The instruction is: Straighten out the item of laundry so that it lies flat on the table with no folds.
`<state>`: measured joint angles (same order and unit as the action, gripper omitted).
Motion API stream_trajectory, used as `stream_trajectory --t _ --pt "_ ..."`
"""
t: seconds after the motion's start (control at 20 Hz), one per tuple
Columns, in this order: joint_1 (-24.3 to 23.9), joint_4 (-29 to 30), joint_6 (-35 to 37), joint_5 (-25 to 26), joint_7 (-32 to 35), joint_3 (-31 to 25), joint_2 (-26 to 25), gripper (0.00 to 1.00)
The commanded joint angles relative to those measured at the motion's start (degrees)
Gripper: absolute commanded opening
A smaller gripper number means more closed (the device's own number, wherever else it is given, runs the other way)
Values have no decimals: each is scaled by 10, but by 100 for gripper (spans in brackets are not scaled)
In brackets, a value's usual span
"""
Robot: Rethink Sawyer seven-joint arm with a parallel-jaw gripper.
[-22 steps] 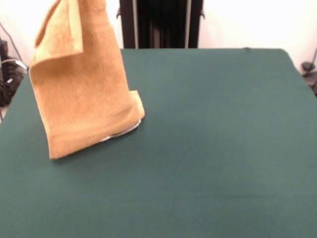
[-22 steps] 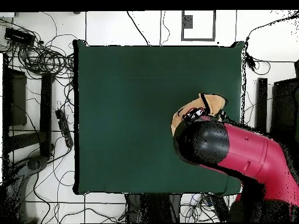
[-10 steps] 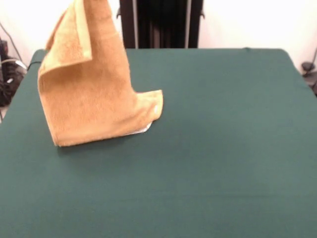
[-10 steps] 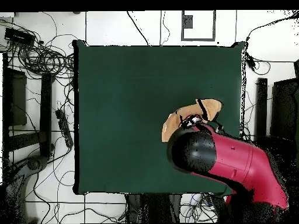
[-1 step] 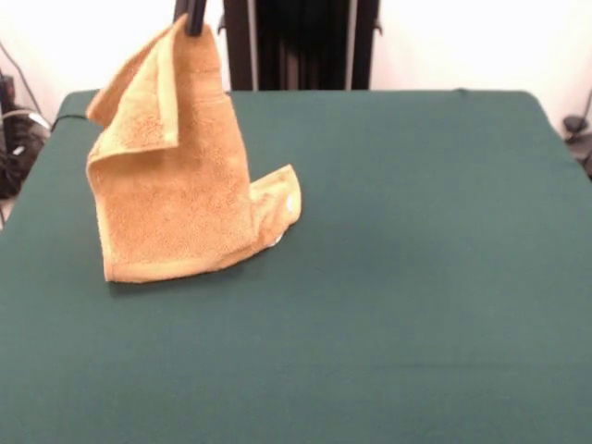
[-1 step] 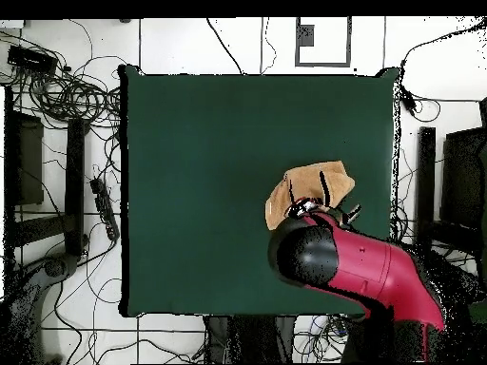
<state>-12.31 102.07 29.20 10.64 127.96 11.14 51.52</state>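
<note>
Towel, fuzzy orange-tan terry, hangs peaked and folded from the gripper pinching its top; tag unreadable.

No readable text, label, brand, number or sign appears in either view.

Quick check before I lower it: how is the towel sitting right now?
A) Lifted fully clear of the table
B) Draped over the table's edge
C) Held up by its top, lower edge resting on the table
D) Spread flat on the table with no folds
C: the gripper pinches the towel at its peak, while its bottom edge and a side flap rest on the table.
</note>
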Motion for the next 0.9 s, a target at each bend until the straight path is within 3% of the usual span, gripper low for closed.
stream_trajectory --t 0.05,0.35,0.75,0.9 --pt "23 91 -16 -43 97 -45 -43 0" --pt "96 17 16 -79 189 -1 -93 0" --pt "165 -70 57 -141 237 61 -157 0" --pt "190 -132 81 -162 267 95 -199 0"
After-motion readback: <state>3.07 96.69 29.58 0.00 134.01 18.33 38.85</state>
